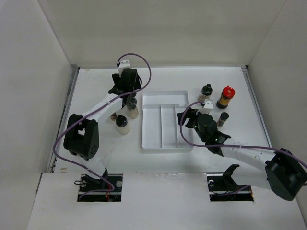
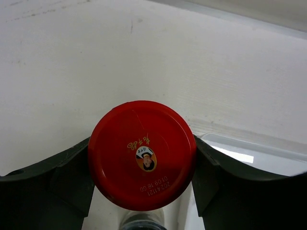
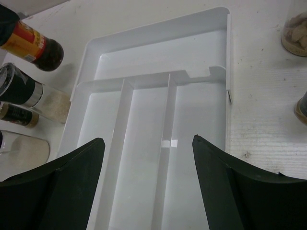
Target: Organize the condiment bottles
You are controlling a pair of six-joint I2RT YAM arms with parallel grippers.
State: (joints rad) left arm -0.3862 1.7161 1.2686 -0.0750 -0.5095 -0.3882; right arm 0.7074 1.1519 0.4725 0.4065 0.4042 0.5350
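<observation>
Illumination is bright, diffuse and overhead. The white table (image 1: 120,153) and enclosure walls (image 1: 29,72) approach overexposure; shadows beside the arms (image 1: 103,103) are short and soft-edged. The tray (image 3: 144,57) shows mild glare on its dividers. The red-capped bottle (image 2: 142,154) is sharp in the left wrist view. The right pincer (image 3: 147,139) renders dark, without detail.

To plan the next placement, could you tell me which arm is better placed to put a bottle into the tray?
Left: the left gripper clasps the red-capped bottle beside the white tray, while the right gripper hangs open and empty over it.
</observation>
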